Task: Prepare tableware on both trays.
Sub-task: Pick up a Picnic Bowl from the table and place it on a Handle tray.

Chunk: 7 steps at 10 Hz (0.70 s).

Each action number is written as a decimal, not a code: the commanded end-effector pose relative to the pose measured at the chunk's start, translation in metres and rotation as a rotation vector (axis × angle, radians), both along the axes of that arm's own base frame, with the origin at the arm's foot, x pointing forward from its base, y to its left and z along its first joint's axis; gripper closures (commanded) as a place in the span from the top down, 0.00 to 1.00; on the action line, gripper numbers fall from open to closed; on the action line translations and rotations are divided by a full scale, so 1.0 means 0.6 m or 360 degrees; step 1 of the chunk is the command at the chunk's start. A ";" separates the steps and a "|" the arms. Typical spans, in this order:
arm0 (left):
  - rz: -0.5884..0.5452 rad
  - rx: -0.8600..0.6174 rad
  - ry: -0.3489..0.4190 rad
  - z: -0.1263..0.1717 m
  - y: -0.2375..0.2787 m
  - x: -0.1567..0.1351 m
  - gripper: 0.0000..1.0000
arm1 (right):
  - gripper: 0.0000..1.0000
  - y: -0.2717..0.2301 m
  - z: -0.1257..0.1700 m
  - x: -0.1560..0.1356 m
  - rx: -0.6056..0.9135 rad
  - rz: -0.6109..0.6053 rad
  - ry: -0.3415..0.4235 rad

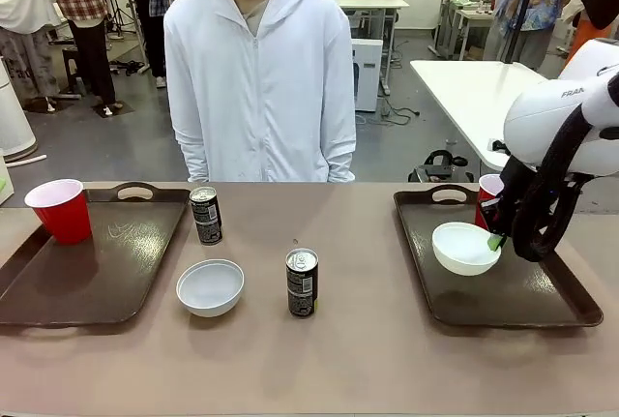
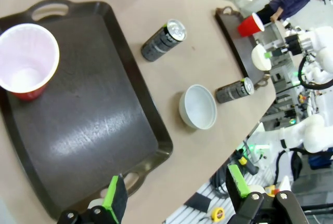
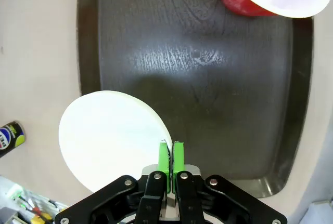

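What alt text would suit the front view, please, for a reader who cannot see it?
The right gripper is shut on the rim of a white bowl over the right tray, beside a red cup. The left tray holds another red cup; a second bowl, a far can and a near can stand between the trays, a person beyond.

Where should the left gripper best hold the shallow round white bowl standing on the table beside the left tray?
Probably the rim, from above, one finger inside and one outside, on the side nearest the dark brown left tray. The white bowl stands upright, mouth up, and looks too wide to span. The right gripper pinches the rim of the other white bowl likewise.
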<state>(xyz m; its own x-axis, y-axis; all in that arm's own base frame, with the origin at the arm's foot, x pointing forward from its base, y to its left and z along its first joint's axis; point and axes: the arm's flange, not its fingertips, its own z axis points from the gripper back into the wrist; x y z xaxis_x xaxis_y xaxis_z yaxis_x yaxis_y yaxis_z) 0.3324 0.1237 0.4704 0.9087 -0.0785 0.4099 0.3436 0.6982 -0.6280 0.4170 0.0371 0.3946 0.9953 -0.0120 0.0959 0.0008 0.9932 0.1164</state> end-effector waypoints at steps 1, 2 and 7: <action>-0.0006 -0.0023 -0.0014 0.002 0.001 -0.001 1.00 | 0.04 -0.001 -0.018 0.021 -0.0092 -0.0087 0.0003; -0.0006 -0.0023 -0.0014 0.002 0.001 -0.001 1.00 | 0.04 -0.002 -0.024 0.027 -0.0121 -0.0109 0.0000; -0.0006 -0.0023 -0.0014 0.002 0.001 -0.001 1.00 | 0.04 -0.001 -0.031 0.028 -0.0241 -0.0203 0.0122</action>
